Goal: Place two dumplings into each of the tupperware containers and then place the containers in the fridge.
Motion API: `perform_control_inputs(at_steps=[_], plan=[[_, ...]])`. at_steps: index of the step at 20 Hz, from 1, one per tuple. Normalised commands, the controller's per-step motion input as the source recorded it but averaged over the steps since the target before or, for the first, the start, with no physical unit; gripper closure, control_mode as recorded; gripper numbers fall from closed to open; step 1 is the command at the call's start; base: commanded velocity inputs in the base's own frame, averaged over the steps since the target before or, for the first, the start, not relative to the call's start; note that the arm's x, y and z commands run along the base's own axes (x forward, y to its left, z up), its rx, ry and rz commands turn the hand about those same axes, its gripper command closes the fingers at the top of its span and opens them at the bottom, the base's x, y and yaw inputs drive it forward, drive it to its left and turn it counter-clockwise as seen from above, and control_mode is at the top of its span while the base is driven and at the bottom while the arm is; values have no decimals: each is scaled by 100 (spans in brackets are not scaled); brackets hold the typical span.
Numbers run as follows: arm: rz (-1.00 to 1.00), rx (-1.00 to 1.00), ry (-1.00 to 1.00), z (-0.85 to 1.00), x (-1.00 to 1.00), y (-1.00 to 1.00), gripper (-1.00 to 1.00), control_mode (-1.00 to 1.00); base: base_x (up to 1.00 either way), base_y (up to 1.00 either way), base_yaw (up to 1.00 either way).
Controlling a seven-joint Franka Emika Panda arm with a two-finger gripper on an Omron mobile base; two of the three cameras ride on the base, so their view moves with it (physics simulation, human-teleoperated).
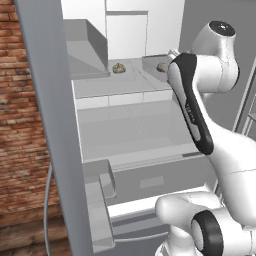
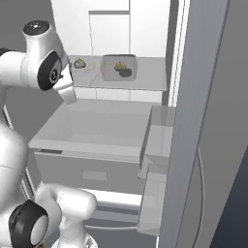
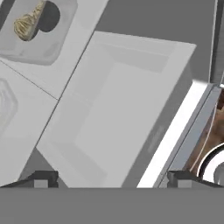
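The fridge (image 2: 203,121) stands open, its pale grey-white shelves and drawers bare of any readable label. On an upper shelf (image 2: 145,80) sit 2 see-through tupperware containers (image 2: 119,67), shallow and low-walled, with lumpy tan dumplings (image 2: 121,66) inside; a second container (image 1: 118,68) lies near the first. The hand (image 3: 109,179) hovers over a drawer (image 3: 118,113), fingertips spread wide, holding nothing.
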Motion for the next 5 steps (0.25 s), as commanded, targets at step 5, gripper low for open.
perform_control_inputs(at_steps=[5], plan=[[4, -12, 14, -35, -99, -11, -100, -100, 0, 0, 0]])
